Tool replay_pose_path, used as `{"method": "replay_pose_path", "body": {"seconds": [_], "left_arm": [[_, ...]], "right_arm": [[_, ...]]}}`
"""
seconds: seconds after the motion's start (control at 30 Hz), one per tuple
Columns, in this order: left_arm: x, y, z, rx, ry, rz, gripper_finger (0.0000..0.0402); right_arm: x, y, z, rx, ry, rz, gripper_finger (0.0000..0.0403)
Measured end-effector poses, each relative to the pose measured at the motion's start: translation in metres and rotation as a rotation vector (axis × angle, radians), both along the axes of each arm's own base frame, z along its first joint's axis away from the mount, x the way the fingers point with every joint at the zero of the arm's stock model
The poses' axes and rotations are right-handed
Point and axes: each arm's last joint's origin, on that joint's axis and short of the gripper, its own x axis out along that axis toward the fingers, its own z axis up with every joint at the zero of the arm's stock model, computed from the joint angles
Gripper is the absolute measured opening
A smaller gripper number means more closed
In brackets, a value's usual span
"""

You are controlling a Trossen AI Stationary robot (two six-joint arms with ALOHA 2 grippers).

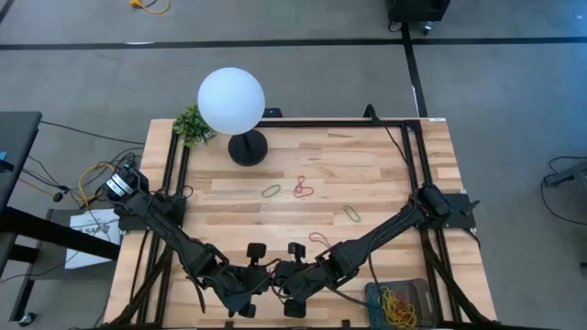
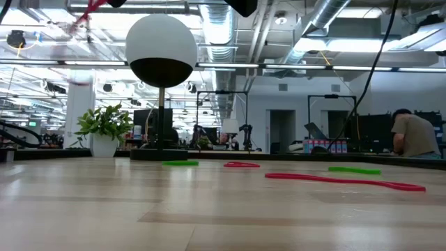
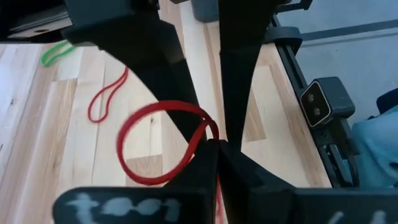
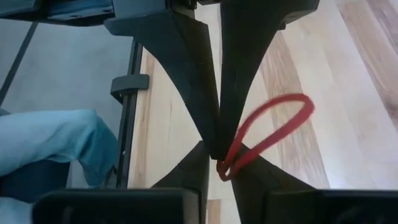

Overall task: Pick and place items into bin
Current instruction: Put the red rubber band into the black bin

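At the table's near edge, the left hand and right hand are each clamped on a red band, beside the bin at the near right corner.

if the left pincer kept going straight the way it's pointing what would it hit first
Probably the right pincer. The left pincer, shut on a red rubber band, looks onto the right pincer's fingers, right in front of it; a second red band and a green band lie farther ahead, off to one side. Depth is unclear.
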Motion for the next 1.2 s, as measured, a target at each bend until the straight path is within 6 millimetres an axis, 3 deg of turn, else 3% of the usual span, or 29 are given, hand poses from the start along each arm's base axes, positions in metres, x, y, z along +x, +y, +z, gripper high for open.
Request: {"method": "replay_pose_path", "body": {"seconds": [0.27,0.93,1.2], "left_arm": [[-0.0027,0.0012,-0.0029,-0.015,0.052,0.002,0.0000],[-0.0033,0.0015,-0.0035,-0.024,0.064,0.008,0.0001],[-0.0033,0.0022,-0.0035,-0.014,0.054,0.029,0.0040]], "right_arm": [[-0.0027,0.0020,-0.0018,-0.006,0.021,0.001,0.0010],[-0.0034,0.0016,-0.0027,-0.010,0.032,0.001,0.0001],[-0.0041,0.0002,-0.0039,-0.020,0.048,-0.001,0.0000]]}}
